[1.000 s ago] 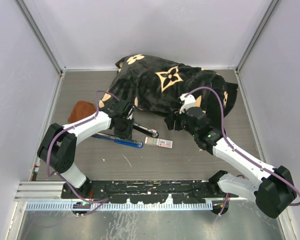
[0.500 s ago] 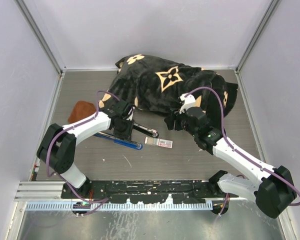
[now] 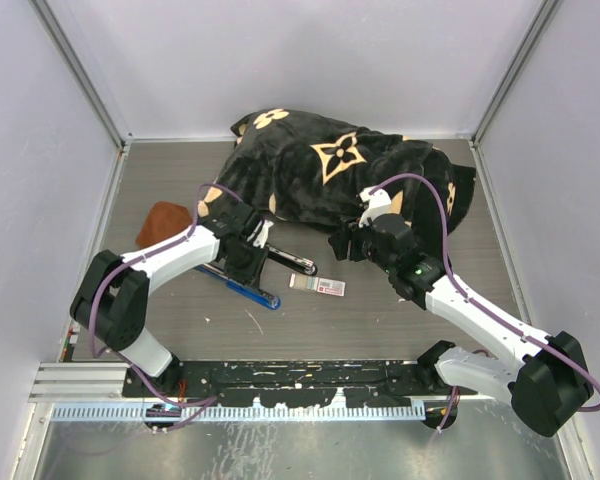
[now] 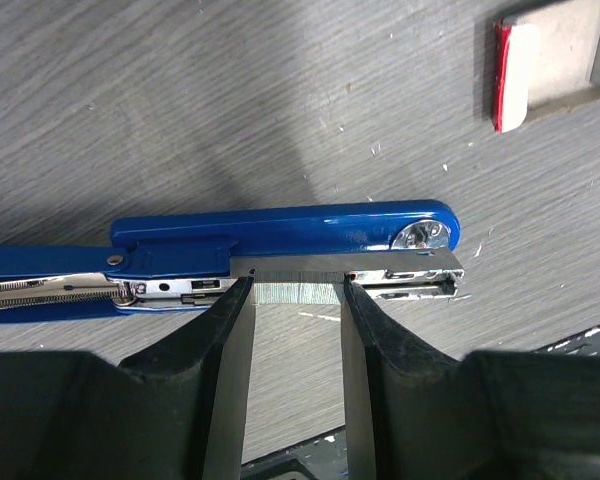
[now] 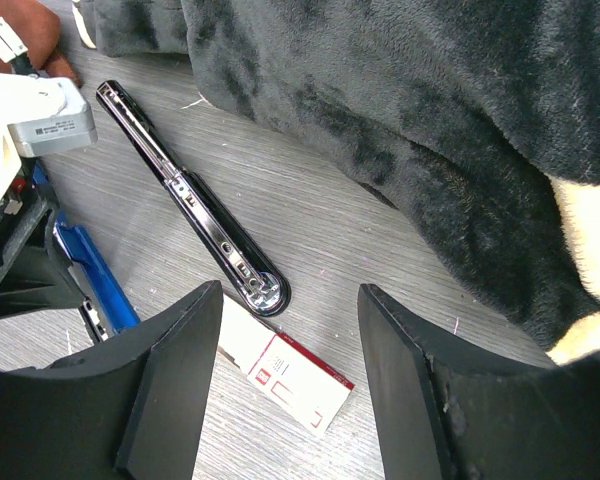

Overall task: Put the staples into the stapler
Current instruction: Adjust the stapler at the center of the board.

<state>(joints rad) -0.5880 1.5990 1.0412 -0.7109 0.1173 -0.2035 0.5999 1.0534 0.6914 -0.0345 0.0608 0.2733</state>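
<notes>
The left gripper [image 4: 298,300] is low over the wooden table [image 3: 380,320], and its two black fingers [image 4: 230,340] pinch a short silver strip of staples [image 4: 298,291] by its two ends. The strip lies against the metal rail of the blue stapler [image 4: 280,225]. I cannot tell if it already sits inside the rail. The blue stapler lies flat on the table, on the left side of the scene, with its rounded front end pointing to the right.

The staple box [image 3: 318,287], white with a red label, lies flat on the table in the middle, between the two grippers. It is to the right of the blue stapler's front end, and nothing holds it. A greyish inner piece shows at its left end.

Just on the far side of the box lies a black stapler [image 5: 185,195], long and thin with chrome parts. Its rounded end is just beside the box.

The right gripper [image 5: 290,300] hangs above the box and this rounded end. Its fingers are spread wide and carry nothing.

A black plush blanket [image 3: 330,165] with beige flower shapes lies in a heap at the far side. A brown cloth [image 3: 163,220] lies at the left.
</notes>
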